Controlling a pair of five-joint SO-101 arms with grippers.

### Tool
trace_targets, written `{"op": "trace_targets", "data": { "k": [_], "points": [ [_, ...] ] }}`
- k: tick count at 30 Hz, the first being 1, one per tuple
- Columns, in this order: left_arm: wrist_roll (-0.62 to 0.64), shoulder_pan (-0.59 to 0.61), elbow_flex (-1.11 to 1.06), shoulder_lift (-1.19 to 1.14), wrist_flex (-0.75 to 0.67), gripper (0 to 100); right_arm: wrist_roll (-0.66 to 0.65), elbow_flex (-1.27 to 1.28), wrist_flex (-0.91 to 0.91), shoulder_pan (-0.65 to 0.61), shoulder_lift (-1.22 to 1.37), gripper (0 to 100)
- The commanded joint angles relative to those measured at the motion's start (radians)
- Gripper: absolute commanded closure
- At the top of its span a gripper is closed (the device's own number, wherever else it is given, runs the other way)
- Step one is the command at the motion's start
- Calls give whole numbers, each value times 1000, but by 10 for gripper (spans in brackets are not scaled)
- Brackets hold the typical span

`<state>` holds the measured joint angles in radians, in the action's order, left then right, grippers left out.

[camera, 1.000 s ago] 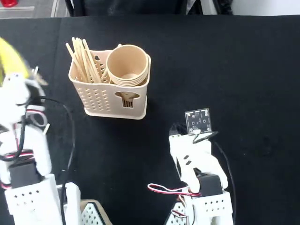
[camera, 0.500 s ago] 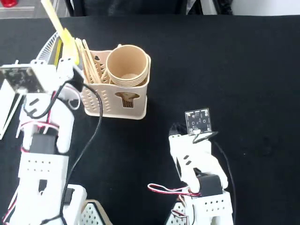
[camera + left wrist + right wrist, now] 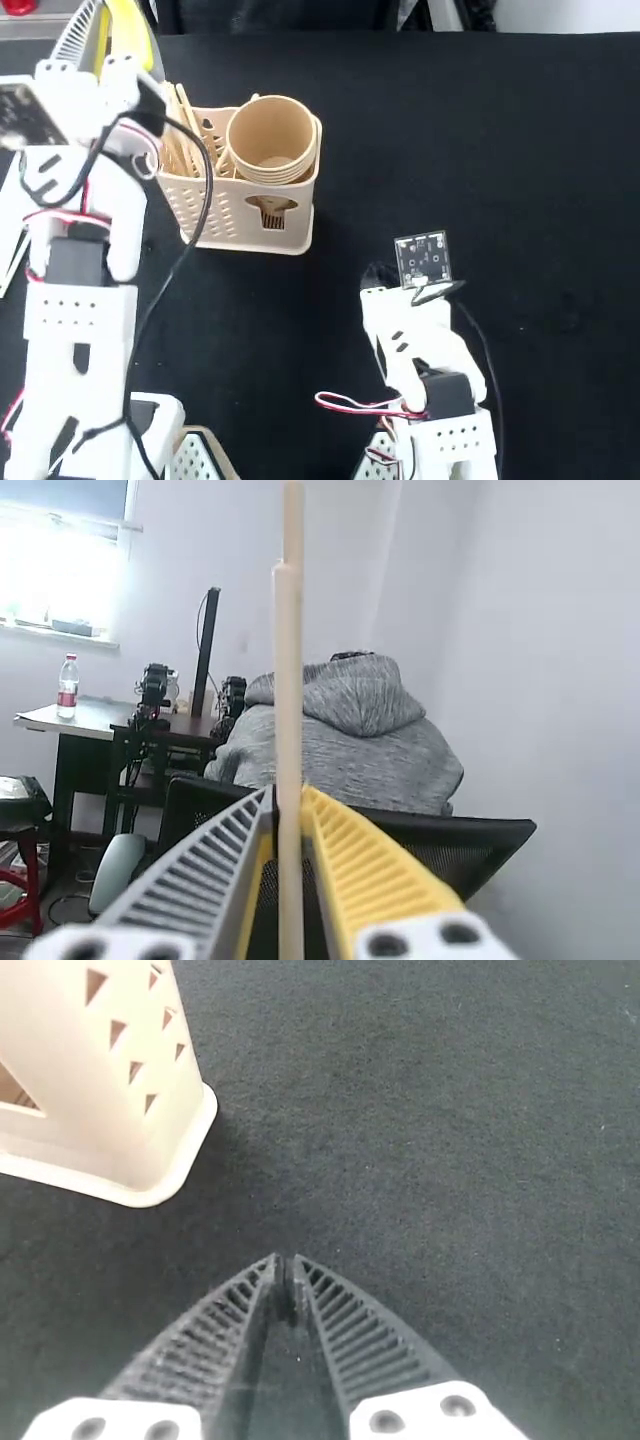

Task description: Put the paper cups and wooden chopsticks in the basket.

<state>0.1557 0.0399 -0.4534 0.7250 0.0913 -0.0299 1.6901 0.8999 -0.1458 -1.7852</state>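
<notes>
So the left gripper [image 3: 285,798] is clamped tight on 2 wooden chopsticks [image 3: 291,630], up in the upper left of the high view, just beside the basket [image 3: 250,215]. The basket has stacked paper cups [image 3: 270,140] on its right side and a bunch of chopsticks [image 3: 185,130] on its left. Lower middle, the right gripper [image 3: 285,1265] is closed on nothing, over the black table [image 3: 500,150].

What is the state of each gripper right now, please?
Left gripper: closed on two thin pale wooden chopsticks.
Right gripper: closed, holding nothing.
</notes>
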Motion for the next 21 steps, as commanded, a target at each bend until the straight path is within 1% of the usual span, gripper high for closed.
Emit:
{"op": "trace_targets", "data": {
  "k": [1, 4, 9, 12, 16, 18, 19, 21],
  "points": [
    [5, 13, 59, -57, 2, 972, -11, -1, -2, 11, -12, 984],
    [2, 5, 21, -127, -6, 972, -11, -1, -5, 11, -12, 984],
    [0, 22, -56, -235, -178, 972, -11, -1, -3, 11, -12, 984],
    [5, 36, -77, -252, -187, 972, -11, -1, -3, 11, -12, 984],
    [5, 31, -160, -250, -189, 972, -11, -1, -3, 11, -12, 984],
    [3, 28, -205, -239, -172, 972, -11, -1, -5, 11, -12, 983],
    [3, 28, -219, -218, -129, 971, -11, -1, -5, 11, -12, 983],
    [0, 10, -226, -150, 5, 967, -11, -1, -5, 11, -12, 983]
  ]
}}
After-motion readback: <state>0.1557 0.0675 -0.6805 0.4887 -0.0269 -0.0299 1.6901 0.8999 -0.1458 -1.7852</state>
